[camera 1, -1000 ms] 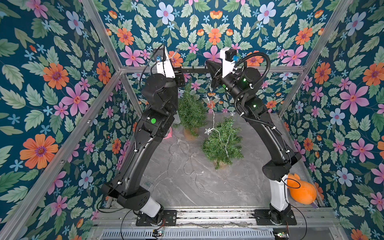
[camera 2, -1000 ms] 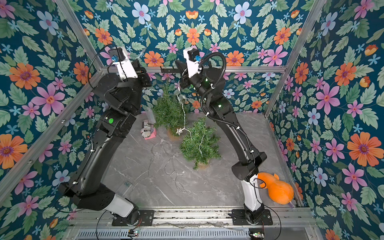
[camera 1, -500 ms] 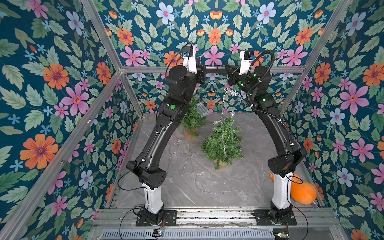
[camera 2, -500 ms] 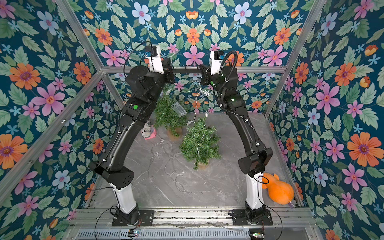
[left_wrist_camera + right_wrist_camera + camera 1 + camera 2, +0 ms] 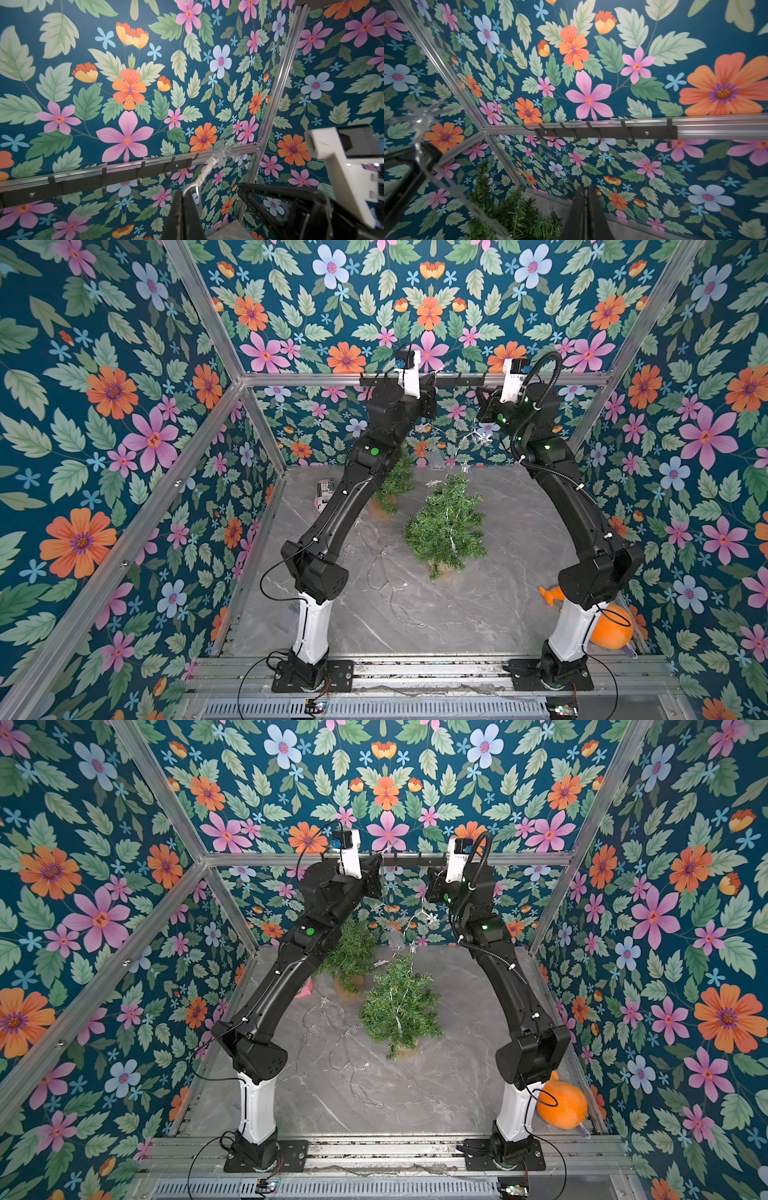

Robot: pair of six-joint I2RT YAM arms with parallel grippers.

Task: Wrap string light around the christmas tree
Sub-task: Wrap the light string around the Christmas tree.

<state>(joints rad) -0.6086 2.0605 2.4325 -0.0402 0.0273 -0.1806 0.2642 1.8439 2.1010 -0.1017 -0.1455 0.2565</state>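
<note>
My left gripper (image 5: 184,192) is shut on the string light's wire, and one clear star (image 5: 220,151) sticks up past the jaw tips. In both top views this gripper (image 5: 433,385) is raised high by the back rail. From it the string light (image 5: 482,437) hangs down onto the christmas tree (image 5: 446,526), a small green tree standing mid-table, and more of the wire lies in loops on the table (image 5: 382,568). My right gripper (image 5: 585,189) is shut with nothing seen between its jaws. It faces the left one (image 5: 430,880) at the same height.
A rail of black hooks (image 5: 457,381) runs along the back wall just behind both grippers. A second small tree (image 5: 395,485) stands behind the left arm. A printed can (image 5: 326,493) lies back left. An orange gourd (image 5: 611,630) sits by the right arm's base.
Both arms have moved down near the hook rail. The left gripper swung right and down, holding the string light above the tree. The right gripper has moved right, off the trees.
</note>
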